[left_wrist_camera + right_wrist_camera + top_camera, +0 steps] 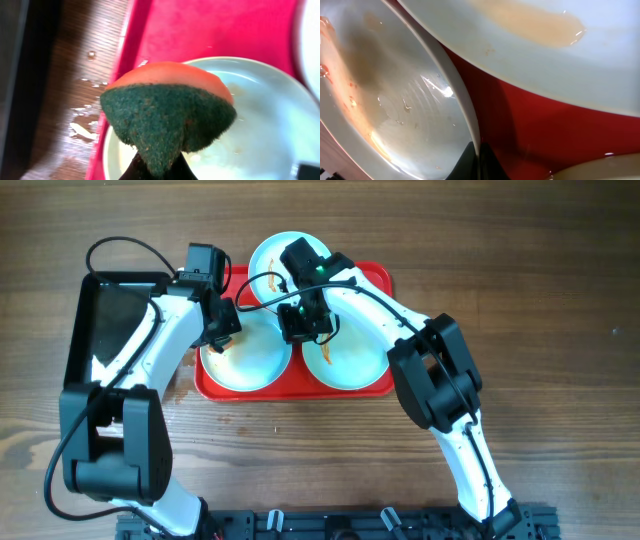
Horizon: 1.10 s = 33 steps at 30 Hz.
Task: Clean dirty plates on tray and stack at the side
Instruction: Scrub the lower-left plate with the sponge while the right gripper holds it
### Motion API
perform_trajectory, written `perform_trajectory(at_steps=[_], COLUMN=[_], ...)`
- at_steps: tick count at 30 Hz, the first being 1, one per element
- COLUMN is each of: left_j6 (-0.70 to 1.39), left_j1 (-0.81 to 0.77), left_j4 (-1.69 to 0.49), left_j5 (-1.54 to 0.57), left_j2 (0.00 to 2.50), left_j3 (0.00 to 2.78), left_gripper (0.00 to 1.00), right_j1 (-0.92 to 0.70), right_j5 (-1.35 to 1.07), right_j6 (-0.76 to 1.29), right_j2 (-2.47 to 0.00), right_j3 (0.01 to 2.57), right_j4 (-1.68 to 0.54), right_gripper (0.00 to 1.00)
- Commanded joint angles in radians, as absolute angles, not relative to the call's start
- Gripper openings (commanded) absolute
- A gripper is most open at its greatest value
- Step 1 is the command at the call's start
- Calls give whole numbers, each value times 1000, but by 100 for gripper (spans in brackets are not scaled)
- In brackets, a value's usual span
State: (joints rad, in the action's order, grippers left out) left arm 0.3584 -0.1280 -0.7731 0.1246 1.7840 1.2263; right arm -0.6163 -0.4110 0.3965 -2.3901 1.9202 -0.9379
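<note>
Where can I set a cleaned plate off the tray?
Bare wood: right of the red tray beyond the right arm, and along the far edge. The black tray at left shows bare floor, partly under the left arm. Crowded: the red tray, filled by three plates, the left gripper with its sponge and the right gripper.

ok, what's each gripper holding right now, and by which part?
Left gripper pinches the sponge by its lower end. Right gripper appears to pinch a plate by its rim, though little of the gripper shows.
</note>
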Motion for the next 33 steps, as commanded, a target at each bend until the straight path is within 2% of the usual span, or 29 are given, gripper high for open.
perform_trajectory(at_steps=[1, 8, 11, 13, 15, 21, 24, 26, 28, 33], left_j6=[375, 374, 375, 375, 375, 375, 375, 375, 376, 376], left_j1=[-122, -123, -120, -105, -86, -98, -116, -116, -116, -116], left_j4=[-663, -523, -582, -635, -649, -665, -649, -590, -565, -476], left_j5=[-125, -138, 73, 302, 395, 373, 212, 20, -64, -93], left_j2=[1814, 1879, 1880, 1880, 1879, 1745, 1649, 1671, 1718, 1832], left_j3=[1141, 1044, 1044, 1044, 1044, 1055, 1055, 1052, 1052, 1052], left_gripper=[4, 4, 4, 4, 4, 4, 4, 4, 4, 4], right_j1=[-611, -611, -611, -608, -608, -608, -608, -608, -608, -608], right_j5=[-390, -389, -389, -389, -389, -389, -389, -389, -390, -390], right_j6=[404, 421, 421, 421, 419, 422, 423, 427, 429, 429], right_j2=[-2416, -2416, -2416, -2416, -2416, -2416, -2416, -2416, -2416, -2416], right_j3=[1922, 1922, 1922, 1922, 1922, 1922, 1922, 1922, 1922, 1922], right_j4=[-940, -939, -943, -943, -944, -938, -933, -933, -936, -939], right_gripper=[4, 4, 4, 4, 4, 4, 4, 4, 5, 4])
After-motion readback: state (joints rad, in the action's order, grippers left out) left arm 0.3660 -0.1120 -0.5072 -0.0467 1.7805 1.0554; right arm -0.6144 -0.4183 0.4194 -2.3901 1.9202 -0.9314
